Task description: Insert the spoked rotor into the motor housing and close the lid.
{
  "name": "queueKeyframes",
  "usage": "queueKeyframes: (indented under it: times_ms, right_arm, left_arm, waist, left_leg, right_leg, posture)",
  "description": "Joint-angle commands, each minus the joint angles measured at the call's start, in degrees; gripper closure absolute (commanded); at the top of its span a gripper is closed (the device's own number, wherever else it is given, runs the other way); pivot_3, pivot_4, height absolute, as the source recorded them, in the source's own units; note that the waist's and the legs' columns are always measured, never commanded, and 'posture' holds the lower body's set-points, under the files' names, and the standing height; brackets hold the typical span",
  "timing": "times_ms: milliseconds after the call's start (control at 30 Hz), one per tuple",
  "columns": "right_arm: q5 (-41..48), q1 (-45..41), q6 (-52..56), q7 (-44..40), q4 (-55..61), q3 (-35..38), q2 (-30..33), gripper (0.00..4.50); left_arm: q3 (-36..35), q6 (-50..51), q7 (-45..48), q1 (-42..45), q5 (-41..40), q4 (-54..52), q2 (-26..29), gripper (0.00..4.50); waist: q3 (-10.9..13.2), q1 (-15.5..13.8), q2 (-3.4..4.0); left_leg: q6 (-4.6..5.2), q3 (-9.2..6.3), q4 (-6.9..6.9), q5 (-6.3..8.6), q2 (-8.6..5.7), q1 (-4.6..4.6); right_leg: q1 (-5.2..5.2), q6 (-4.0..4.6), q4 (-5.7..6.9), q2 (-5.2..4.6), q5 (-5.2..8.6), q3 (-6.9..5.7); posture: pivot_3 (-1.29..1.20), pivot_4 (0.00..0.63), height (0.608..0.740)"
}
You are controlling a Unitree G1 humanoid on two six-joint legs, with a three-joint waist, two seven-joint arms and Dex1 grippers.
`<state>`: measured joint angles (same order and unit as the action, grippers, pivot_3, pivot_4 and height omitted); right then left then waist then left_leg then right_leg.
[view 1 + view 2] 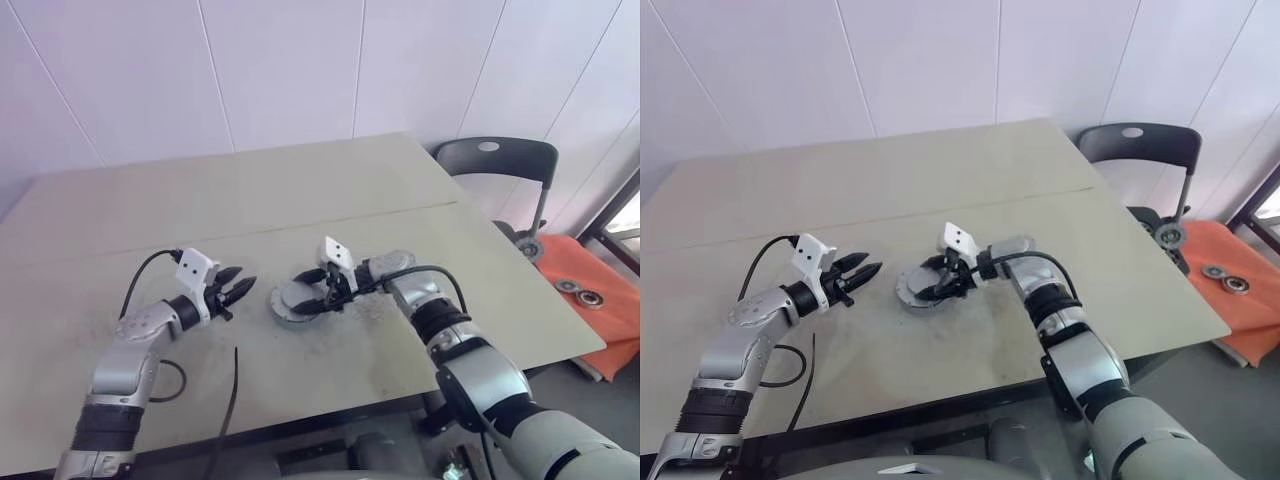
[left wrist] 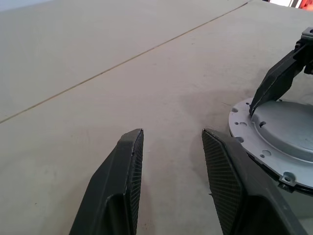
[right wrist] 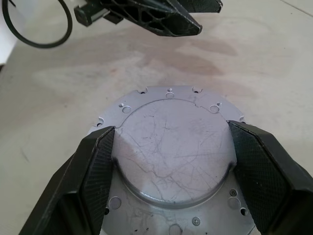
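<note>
Right wrist view looks straight down on the lid (image 3: 171,161), a round grey metal disc with a raised smooth middle and small holes around its flat edge. The right pincer (image 3: 171,164) is spread wide. Its two black fingers (image 3: 95,166) sit on either side of the raised middle, right up against it, and you cannot tell for sure if they squeeze it.

From the head views, the lid (image 1: 290,300) lies on the pale table (image 1: 250,190), under the tips of the right pincer (image 1: 318,298). You cannot tell what is under the lid.

The left pincer (image 1: 238,283) is just beside the lid, on the side away from the right arm. It points past the lid and does not touch it. Its two fingers (image 2: 120,186) are partly apart, with bare table between them, and they hold nothing. The lid's edge (image 2: 274,132) is near one of these fingers.

A black cable (image 1: 230,400) runs down the table behind the left pincer. A dark chair (image 1: 495,170) stands past the far corner of the table, well away from both pincers.
</note>
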<state>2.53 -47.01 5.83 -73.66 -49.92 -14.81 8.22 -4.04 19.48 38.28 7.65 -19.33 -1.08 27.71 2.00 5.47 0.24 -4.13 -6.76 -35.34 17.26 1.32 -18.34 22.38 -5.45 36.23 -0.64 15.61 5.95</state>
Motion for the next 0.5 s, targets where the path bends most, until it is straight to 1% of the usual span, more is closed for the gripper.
queueKeyframes:
  times_ms: [33,200,500]
  right_arm:
    - [-0.2,1.2,0.5,-2.4,1.4,-1.1,0.1,1.31]
    - [-0.8,3.1,-1.2,-4.5,3.9,-2.5,1.3,1.31]
    - [-2.8,4.5,-4.6,-3.5,4.7,-4.3,1.5,1.31]
  left_arm:
    - [-0.9,-0.6,-0.2,0.8,0.0,-1.3,0.2,2.51]
    - [-0.9,-0.7,-0.2,0.7,0.1,-1.3,0.2,2.51]
    - [-1.0,-0.7,-0.3,0.6,0.2,-1.4,0.3,2.51]
  waist:
    - [0.0,0.0,0.0]
    - [0.0,0.0,0.0]
    - [0.0,0.0,0.0]
  left_leg:
    - [0.0,0.0,0.0,0.0,0.0,-0.01]
    - [0.0,0.0,0.05,0.0,0.0,-0.08]
    - [0.0,0.0,0.07,0.0,0.0,-0.07]
  right_leg:
    - [0.01,0.0,0.0,0.0,0.0,0.0]
    - [0.07,-0.01,-0.03,-0.02,0.0,0.0]
    - [0.07,-0.01,-0.03,-0.02,0.0,0.0]
  posture:
    - [0.0,0.0,0.74]
    - [0.0,0.0,0.74]
    - [0.0,0.0,0.74]
